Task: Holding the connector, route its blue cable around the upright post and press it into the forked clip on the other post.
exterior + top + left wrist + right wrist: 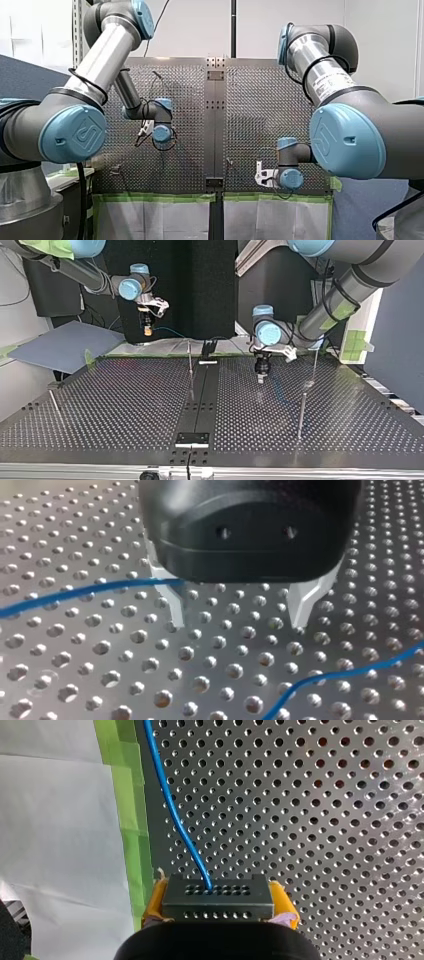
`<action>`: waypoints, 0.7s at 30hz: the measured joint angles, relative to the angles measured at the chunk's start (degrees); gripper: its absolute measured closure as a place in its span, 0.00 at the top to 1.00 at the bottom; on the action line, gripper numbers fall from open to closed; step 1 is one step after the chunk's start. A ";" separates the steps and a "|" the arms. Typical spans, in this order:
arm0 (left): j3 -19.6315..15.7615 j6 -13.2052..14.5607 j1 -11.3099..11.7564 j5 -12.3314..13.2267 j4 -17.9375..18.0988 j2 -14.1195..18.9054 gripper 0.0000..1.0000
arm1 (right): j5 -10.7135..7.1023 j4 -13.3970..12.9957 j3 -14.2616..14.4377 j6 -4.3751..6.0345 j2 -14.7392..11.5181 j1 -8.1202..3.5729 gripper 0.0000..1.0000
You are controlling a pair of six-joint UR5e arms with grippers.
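One connector [218,904] sits clamped between yellow pads [155,902] of my right claw [147,329], upper left of top view, one blue cable [172,807] running ahead over counter [325,820]; my left claw [237,615] apart, cable beside one finger [175,610].

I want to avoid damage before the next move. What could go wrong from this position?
1. The blue cable passes close beside my open left claw, which is low over the table; a pull could snag it there.
2. My right claw holds the connector only by its sides, between yellow pads; tension around the post may make it slip.
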 joint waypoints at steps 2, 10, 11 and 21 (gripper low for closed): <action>0.12 -0.05 0.01 0.10 -0.01 -0.01 0.99 | 0.00 0.00 0.00 0.00 0.00 0.01 0.00; 0.23 -0.50 -0.06 0.44 -0.34 -0.24 0.99 | 0.00 -0.09 0.00 0.00 -0.01 0.09 0.00; 0.27 -0.51 -0.11 0.43 -0.52 -0.41 0.99 | 0.00 -0.10 0.00 0.00 -0.01 0.11 0.00; 0.55 0.19 -1.72 -0.29 -1.11 -4.74 0.99 | 0.00 0.02 -0.01 0.00 0.01 0.24 0.00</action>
